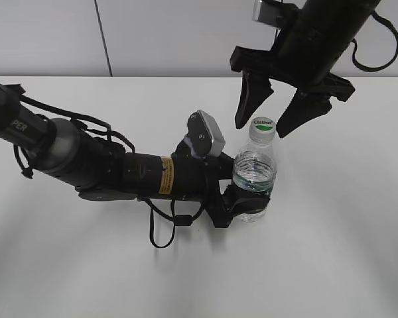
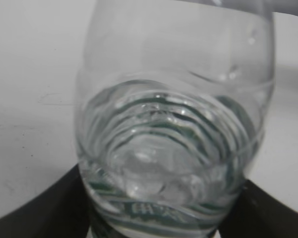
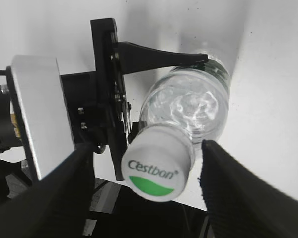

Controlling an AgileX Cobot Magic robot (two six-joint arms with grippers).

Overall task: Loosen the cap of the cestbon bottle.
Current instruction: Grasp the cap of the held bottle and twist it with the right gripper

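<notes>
The cestbon bottle stands upright on the white table, its lower body clamped between the jaws of the left gripper, which reaches in low from the left; the left wrist view is filled by the clear ribbed body; the right gripper hangs above with its fingers spread wide, one on each side of the cap, touching nothing; the cap sits on the neck.
</notes>
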